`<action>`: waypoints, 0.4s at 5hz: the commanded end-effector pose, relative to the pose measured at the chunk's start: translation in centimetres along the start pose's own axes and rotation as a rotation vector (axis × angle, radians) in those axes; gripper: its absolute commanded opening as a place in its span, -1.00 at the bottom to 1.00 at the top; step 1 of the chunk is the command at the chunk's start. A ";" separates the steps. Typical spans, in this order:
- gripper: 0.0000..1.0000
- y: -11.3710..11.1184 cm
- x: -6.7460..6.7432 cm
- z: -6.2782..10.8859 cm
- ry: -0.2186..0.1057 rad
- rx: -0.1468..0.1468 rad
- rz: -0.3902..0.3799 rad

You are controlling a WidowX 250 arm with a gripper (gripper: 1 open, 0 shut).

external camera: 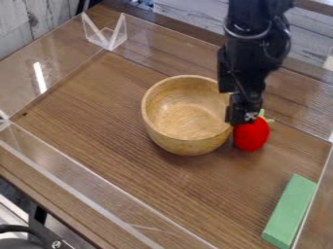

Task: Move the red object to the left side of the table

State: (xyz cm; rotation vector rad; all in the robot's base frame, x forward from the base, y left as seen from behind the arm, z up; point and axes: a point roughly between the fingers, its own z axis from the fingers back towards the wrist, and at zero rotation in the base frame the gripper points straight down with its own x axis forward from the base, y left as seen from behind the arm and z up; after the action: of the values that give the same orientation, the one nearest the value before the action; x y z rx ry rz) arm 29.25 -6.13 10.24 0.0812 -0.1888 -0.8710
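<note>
**At the bowl's right rim: gripper above the red toy**

Beside the bowl's right rim, the black gripper (246, 110) points steeply down, its fingertips just above and slightly left of the red object (252, 133). Whether the fingers stand apart or together cannot be told from this angle (they merge into one dark shape against the bowl's edge), and the red object does not look clamped; it sits on the table (130, 185) on its own.

The red object is small, rounded and matte, bright red with a bit of green at its top, much like a toy strawberry. It rests right against the outer wall of the wooden bowl (190, 115), on the bowl's right side, and is far smaller than it.

Above the gripper, the dark arm (255, 39) rises out of the picture's top edge.

Farther out, a flat green block (291, 210) lies near the lower right corner, well apart from the toy. The dark wood-grain surface is bordered by clear acrylic walls (58, 53), with a small clear stand (104, 31) at the far left.
</note>
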 end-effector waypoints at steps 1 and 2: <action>1.00 0.4 1.8 0.5 -0.048 0.022 -0.014; 1.00 1.7 1.7 -1.3 -0.054 0.008 -0.049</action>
State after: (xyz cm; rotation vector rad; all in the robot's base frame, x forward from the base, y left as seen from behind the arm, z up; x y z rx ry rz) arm 30.89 -6.36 7.95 0.0544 -0.1863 -0.9257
